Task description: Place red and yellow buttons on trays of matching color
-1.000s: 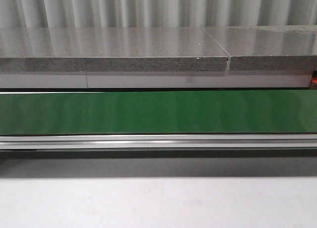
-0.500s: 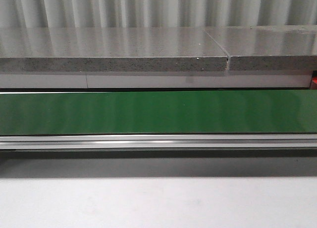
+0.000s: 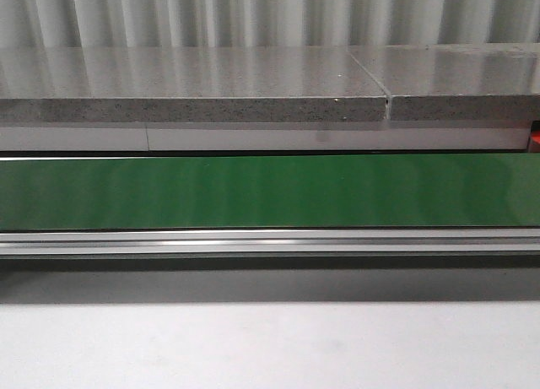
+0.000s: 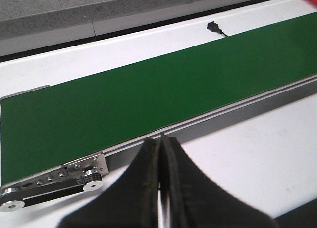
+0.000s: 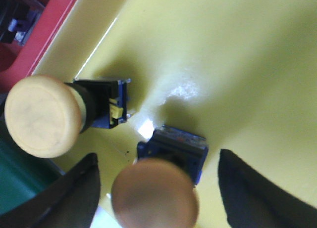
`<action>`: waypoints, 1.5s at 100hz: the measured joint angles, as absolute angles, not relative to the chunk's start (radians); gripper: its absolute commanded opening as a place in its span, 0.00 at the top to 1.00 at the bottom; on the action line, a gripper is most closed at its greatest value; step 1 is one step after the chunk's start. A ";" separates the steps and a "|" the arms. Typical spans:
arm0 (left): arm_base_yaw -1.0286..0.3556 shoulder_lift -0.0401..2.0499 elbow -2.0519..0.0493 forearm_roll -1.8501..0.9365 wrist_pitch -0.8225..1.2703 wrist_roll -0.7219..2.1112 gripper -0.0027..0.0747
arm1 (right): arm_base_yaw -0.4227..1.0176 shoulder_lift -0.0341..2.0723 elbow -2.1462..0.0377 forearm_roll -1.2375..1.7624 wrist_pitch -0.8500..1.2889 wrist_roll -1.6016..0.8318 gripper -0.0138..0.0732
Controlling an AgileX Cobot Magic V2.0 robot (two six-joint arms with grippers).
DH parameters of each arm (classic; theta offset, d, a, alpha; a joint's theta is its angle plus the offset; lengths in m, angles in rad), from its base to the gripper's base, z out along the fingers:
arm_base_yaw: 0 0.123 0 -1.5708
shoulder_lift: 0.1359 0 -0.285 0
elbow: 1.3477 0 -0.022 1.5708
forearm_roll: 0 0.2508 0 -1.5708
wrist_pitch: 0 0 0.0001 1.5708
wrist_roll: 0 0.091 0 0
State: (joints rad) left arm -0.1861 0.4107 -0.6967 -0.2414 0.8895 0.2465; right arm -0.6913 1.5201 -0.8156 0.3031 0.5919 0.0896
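Observation:
My right gripper (image 5: 157, 201) hangs open over the yellow tray (image 5: 237, 65). A yellow button (image 5: 154, 192) on a blue base lies between its two fingers (image 5: 74, 193), apart from both. A second yellow button (image 5: 43, 115) with a dark base lies on the tray's edge beside it. The red tray (image 5: 44, 30) borders the yellow one. No red button shows. My left gripper (image 4: 161, 144) is shut and empty, above the white table near the belt's rail. Neither gripper appears in the front view.
A green conveyor belt (image 3: 270, 191) with a metal rail runs across the table, its roller end (image 4: 54, 181) near my left gripper. A grey stone ledge (image 3: 194, 89) stands behind it. A black plug (image 4: 213, 26) lies beyond the belt.

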 measured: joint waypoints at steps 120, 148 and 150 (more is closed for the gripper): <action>-0.186 0.411 -0.697 -0.241 0.889 0.246 0.99 | -0.176 1.070 -0.816 0.222 0.669 -0.032 0.86; -0.186 0.411 -0.697 -0.241 0.889 0.246 0.99 | -0.024 0.901 -0.814 0.149 0.675 -0.034 0.86; -0.186 0.411 -0.697 -0.241 0.889 0.246 0.99 | -0.017 0.886 -0.814 0.146 0.677 -0.034 0.86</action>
State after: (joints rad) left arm -0.1861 0.4107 -0.6967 -0.2414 0.8895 0.2465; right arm -0.0166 0.8859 -0.8142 0.1462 0.6768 -0.0343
